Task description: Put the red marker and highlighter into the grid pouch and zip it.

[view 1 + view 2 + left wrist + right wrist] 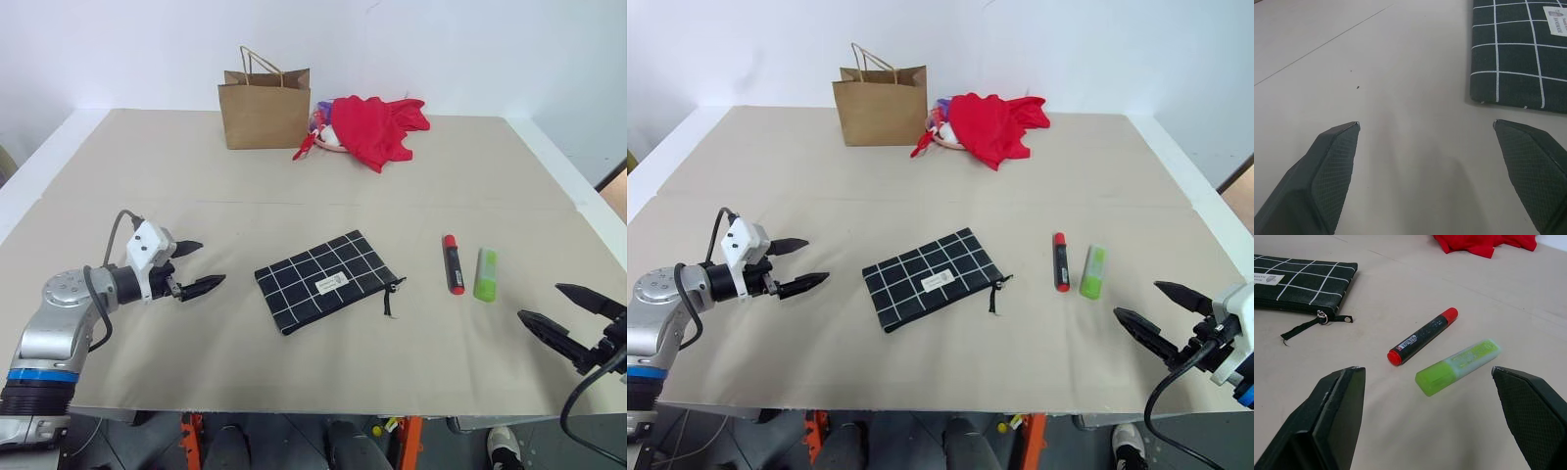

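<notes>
The grid pouch (326,280) lies flat near the middle of the desk (294,211), a little toward the front edge, turned at a slant, its zipper side facing the front edge and its black pull (389,295) trailing loose on the surface. The zipper looks closed, so it will probably have to be opened before anything goes in. Between the pouch and the right edge, the red marker (453,263) and the highlighter (485,273) lie side by side, close together but apart, both pointing roughly from the front edge to the back edge. The right gripper (565,317) hovers above the front right corner, its jaws spread wide and empty, aimed at the two pens as if lined up for a first pick. The left gripper (193,266) hangs over the left part of the desk, just beside the pouch's near corner, jaws also spread and holding nothing, well placed to steady or open the pouch. Along the back edge stand a brown paper bag (265,106) and a heap of red cloth (374,127), clear of the work.
</notes>
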